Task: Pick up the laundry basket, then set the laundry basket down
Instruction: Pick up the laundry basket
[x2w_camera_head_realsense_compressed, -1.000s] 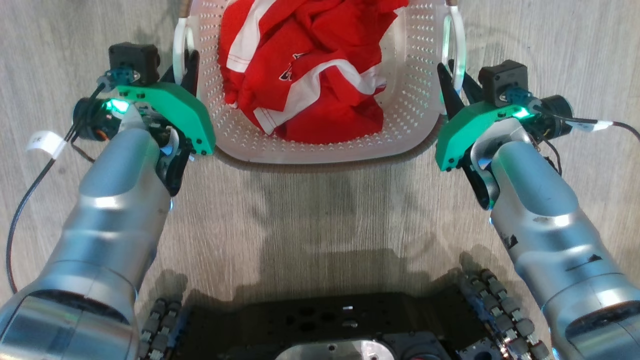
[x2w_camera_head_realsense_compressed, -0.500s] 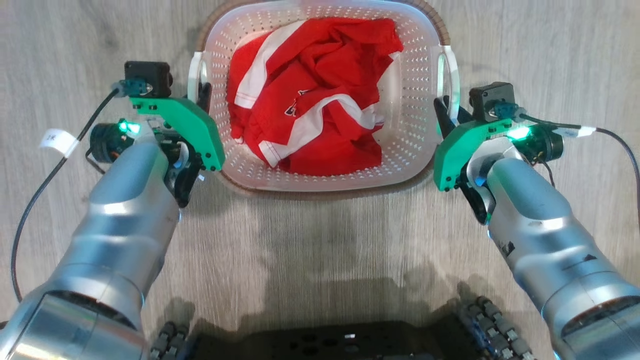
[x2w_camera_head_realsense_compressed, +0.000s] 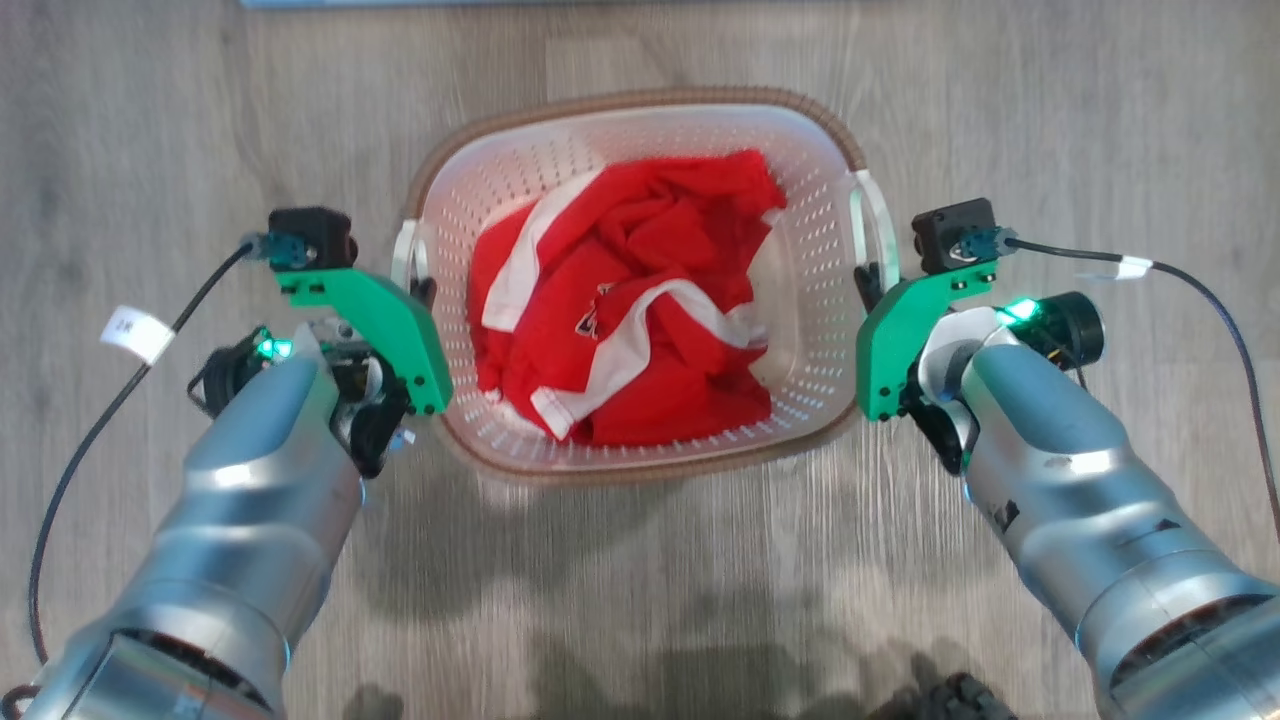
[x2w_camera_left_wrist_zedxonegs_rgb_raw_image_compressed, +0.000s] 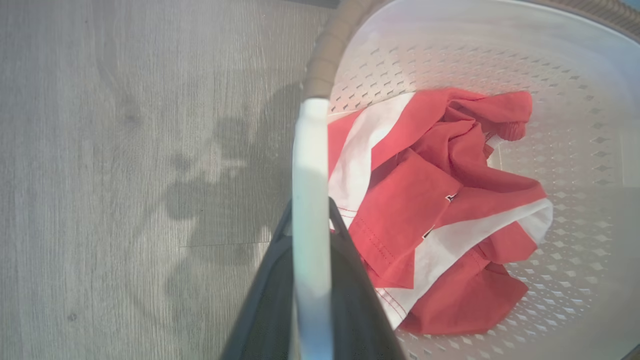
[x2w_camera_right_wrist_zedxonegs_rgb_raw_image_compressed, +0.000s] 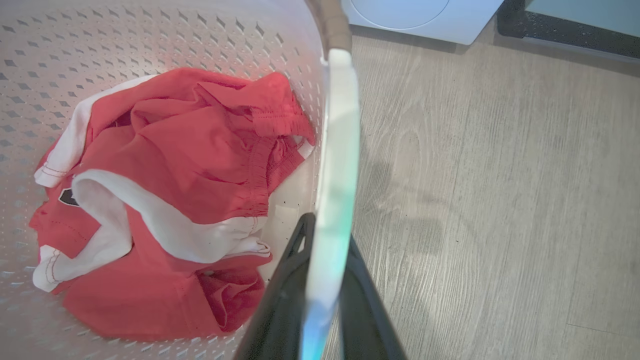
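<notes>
seen from the head, a small, white, rounded-rectangular perforated plastic laundry basket (x2w_camera_head_realsense_compressed: 815, 300) hangs between two silver arms, above a pale grey wood-grain floor (x2w_camera_head_realsense_compressed: 150, 120). the left gripper (x2w_camera_head_realsense_compressed: 420, 292) is closed on the basket's white left handle (x2w_camera_head_realsense_compressed: 405, 262). the right gripper (x2w_camera_head_realsense_compressed: 868, 285) is closed on the white right handle (x2w_camera_head_realsense_compressed: 873, 222).

compared with a second ago, the whole head picture has shifted. the camera has moved, so the basket now shows complete and lower in the frame. the right pincer, slightly apart around its handle a second ago, has narrowed onto it, while the left one has kept the same tight pinch. a broad soft shadow (x2w_camera_head_realsense_compressed: 450, 520) spreads on the floor beside and in front of the basket, and the picture is a little blurred. this suggests the basket is off the ground and the lift is under way, with setting it down yet to come.

in the left wrist view, two long dark fingers (x2w_camera_left_wrist_zedxonegs_rgb_raw_image_compressed: 350, 285) squeeze a smooth, flat white strap of plastic, the left handle (x2w_camera_left_wrist_zedxonegs_rgb_raw_image_compressed: 311, 200), edge-on. the right wrist view shows the same on the other side: dark fingers (x2w_camera_right_wrist_zedxonegs_rgb_raw_image_compressed: 280, 300) pinch the glossy right handle (x2w_camera_right_wrist_zedxonegs_rgb_raw_image_compressed: 336, 165).

the basket walls are thin and slightly translucent, dotted with rows of small diamond-shaped holes. a brown band (x2w_camera_head_realsense_compressed: 640, 470) with a woven look runs around the rim. inside lies a crumpled red fabric garment with white stripes (x2w_camera_head_realsense_compressed: 640, 320), soft, folded on itself and loose against the bottom. the handles look thin and slick, so a tilt could let them slide in the grip.
</notes>
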